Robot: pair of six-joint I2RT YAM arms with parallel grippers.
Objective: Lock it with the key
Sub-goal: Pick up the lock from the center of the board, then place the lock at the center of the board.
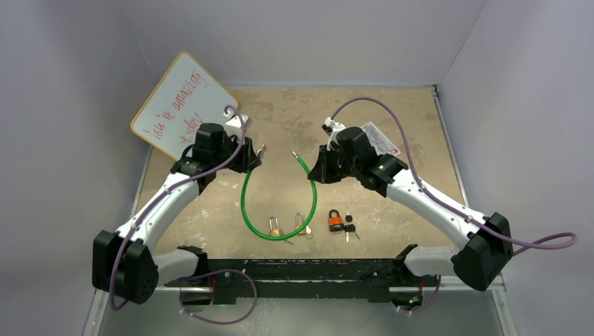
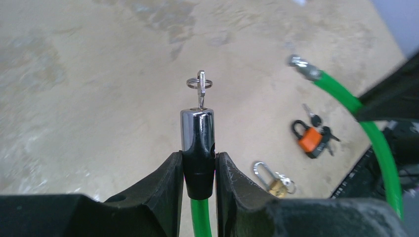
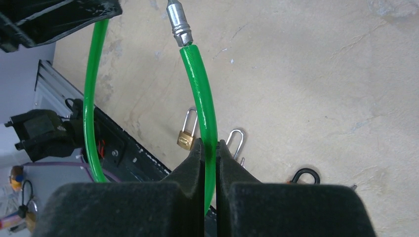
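A green cable lock [image 1: 246, 203] loops across the table. My left gripper [image 2: 199, 165] is shut on its black and chrome lock head [image 2: 197, 143]; a small key with a ring [image 2: 200, 88] sticks out of the head's top. In the top view the left gripper [image 1: 252, 157] holds the head at the cable's left end. My right gripper [image 3: 210, 150] is shut on the green cable [image 3: 200, 94] a short way below its bare metal pin end [image 3: 178, 22]. In the top view the right gripper [image 1: 316, 171] holds the cable's right side, and the pin [image 1: 295, 154] is apart from the head.
A brass padlock [image 1: 274, 227], a second small padlock with keys [image 1: 303, 225] and an orange padlock with black keys [image 1: 337, 221] lie near the front edge. A whiteboard [image 1: 183, 105] leans at the back left. A white packet [image 1: 382, 138] lies behind the right arm.
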